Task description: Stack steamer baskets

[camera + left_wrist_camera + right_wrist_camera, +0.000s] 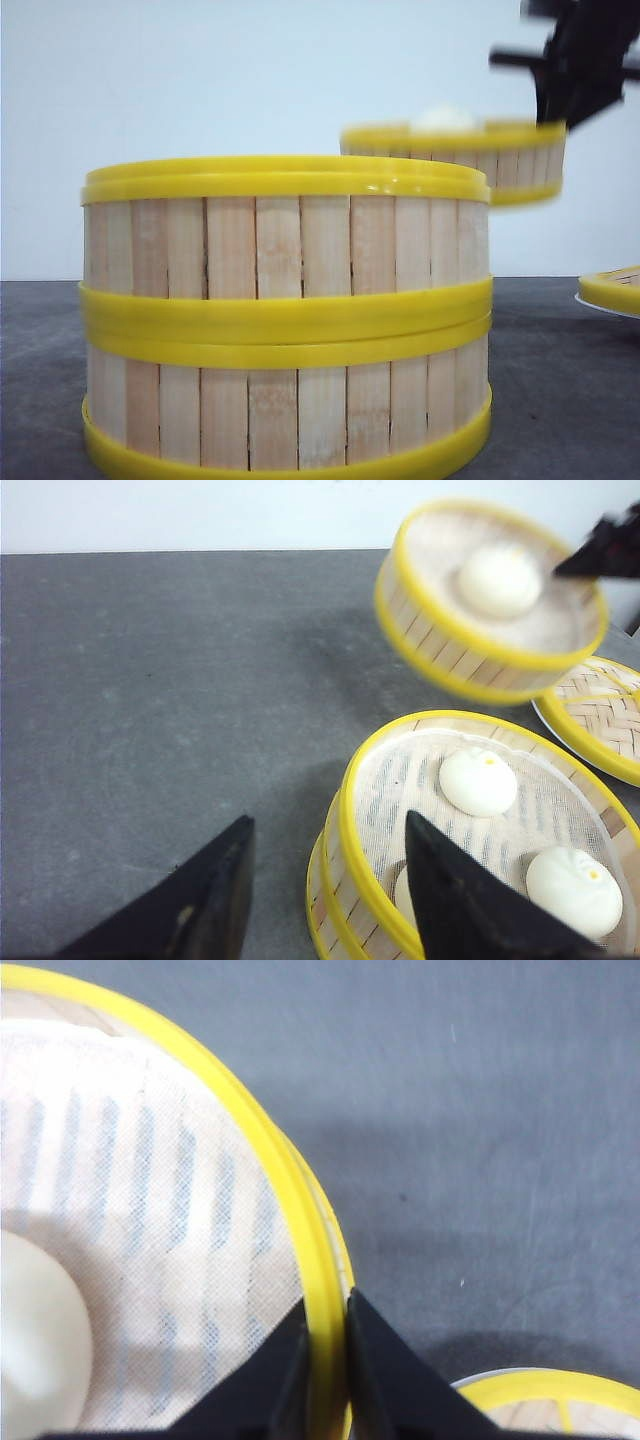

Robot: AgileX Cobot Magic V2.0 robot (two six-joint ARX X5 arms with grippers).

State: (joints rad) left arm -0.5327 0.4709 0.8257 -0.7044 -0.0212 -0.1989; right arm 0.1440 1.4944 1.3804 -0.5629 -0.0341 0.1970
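Observation:
Two steamer baskets (285,320) stand stacked close to the camera in the front view; the upper basket (560,810) holds white buns on a cloth liner. A third basket (455,160) with one bun hangs in the air behind and to the right of the stack, and shows blurred as the lifted basket (480,600) in the left wrist view. My right gripper (327,1305) is shut on its yellow rim (310,1230), one finger inside and one outside. My left gripper (330,830) is open above the stack's near edge, holding nothing.
A bamboo lid with a yellow rim (600,715) lies on a white plate (600,305) at the right of the grey table (150,680). A pale wall stands behind.

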